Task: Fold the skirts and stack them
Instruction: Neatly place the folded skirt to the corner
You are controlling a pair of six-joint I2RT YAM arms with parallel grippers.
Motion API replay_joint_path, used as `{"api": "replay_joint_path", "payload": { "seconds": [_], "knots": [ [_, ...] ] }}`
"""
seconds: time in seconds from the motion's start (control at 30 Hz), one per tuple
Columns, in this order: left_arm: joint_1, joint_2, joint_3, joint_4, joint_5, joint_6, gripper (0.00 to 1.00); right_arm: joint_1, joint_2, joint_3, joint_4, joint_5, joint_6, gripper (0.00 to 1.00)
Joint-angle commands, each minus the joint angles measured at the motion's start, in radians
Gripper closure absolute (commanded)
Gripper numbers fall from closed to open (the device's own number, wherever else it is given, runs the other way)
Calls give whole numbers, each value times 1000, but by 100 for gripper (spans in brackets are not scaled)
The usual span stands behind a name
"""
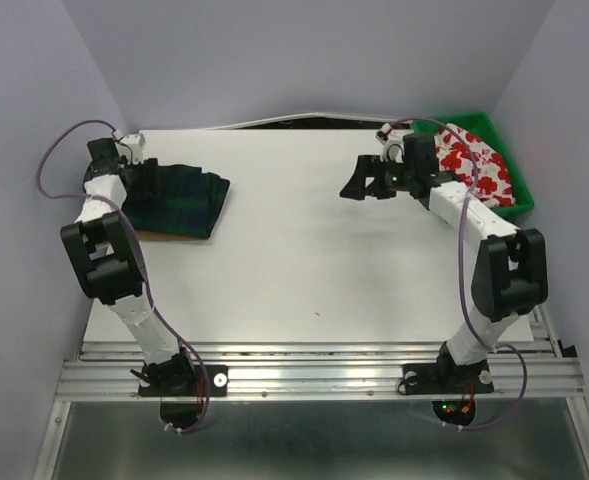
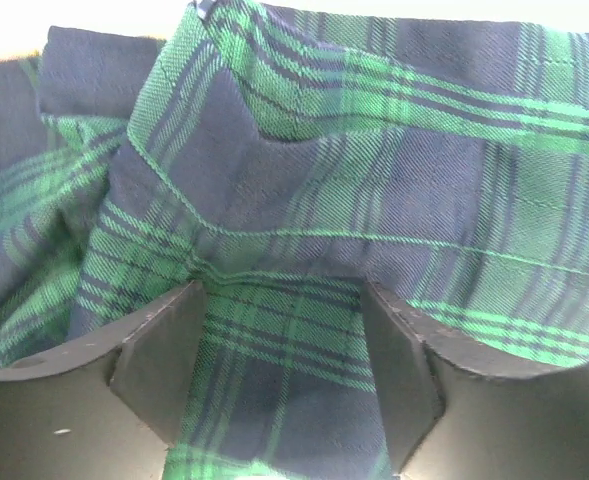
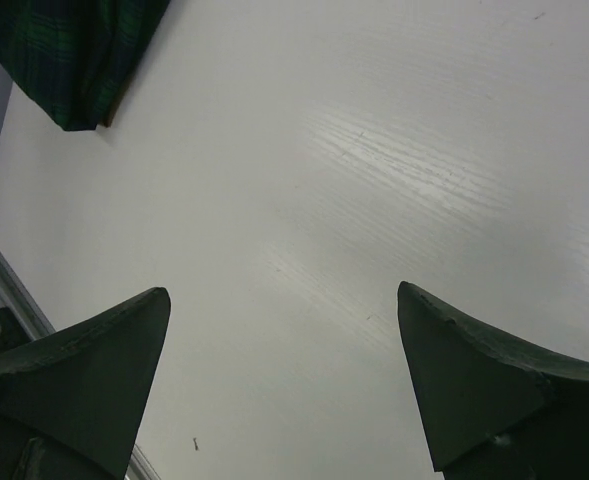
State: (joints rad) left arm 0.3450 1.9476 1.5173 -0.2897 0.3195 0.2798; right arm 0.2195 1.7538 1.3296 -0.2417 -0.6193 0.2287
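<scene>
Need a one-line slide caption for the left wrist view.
Left gripper, jaws open, close over the green-navy plaid skirt, whose pleats fill the frame.

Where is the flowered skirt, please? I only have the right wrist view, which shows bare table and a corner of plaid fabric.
Observer: The white skirt with red flowers lies in the green bin at the far right corner of the table.
Operator: Thank you. What is the left arm doing?
Observer: The left hand is down on the plaid skirt, open, with fabric lying between its fingers.
Operator: Is anything under that plaid skirt?
Observer: Yes, a tan-brown edge shows beneath its near side, probably a board or piece of cardboard.
</scene>
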Motion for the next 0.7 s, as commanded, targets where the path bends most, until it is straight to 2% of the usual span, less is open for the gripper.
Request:
{"api": "replay_joint_path", "payload": {
  "seconds": [0.0,0.1,0.23,0.3,0.37,0.4,0.43,0.53,0.57,0.6,0.63,0.67],
  "knots": [
    [3,-212,-60,24,-43,-16,5,-40,-108,19,-100,78,-74,0],
    [-3,-352,-66,27,-59,4,1,-84,-146,39,-139,157,-89,0],
    [-49,-487,-16,44,-216,15,1,-126,-241,71,-175,292,-159,0],
    [-52,-529,18,37,-223,-22,1,-126,-264,80,-220,325,-189,0],
    [-52,-524,156,-75,-232,-132,2,-138,-295,86,-246,366,-212,0],
    [-46,-486,301,-135,-174,-201,2,-163,-306,83,-264,371,-212,0],
    [-38,-464,357,-222,-105,-209,2,-172,-324,77,-271,371,-212,0],
    [-35,-408,455,-293,94,-267,1,-195,-336,74,-306,382,-216,0],
    [-56,-400,455,-299,96,-264,1,-195,-336,75,-318,385,-216,0],
    [-151,-394,436,-307,-12,-252,1,-195,-339,77,-338,392,-218,0],
    [-212,-397,407,-305,-13,-225,1,-195,-343,76,-346,403,-216,0],
    [-278,-407,358,-263,-140,-159,1,-207,-344,74,-356,423,-251,0]
  ]
}}
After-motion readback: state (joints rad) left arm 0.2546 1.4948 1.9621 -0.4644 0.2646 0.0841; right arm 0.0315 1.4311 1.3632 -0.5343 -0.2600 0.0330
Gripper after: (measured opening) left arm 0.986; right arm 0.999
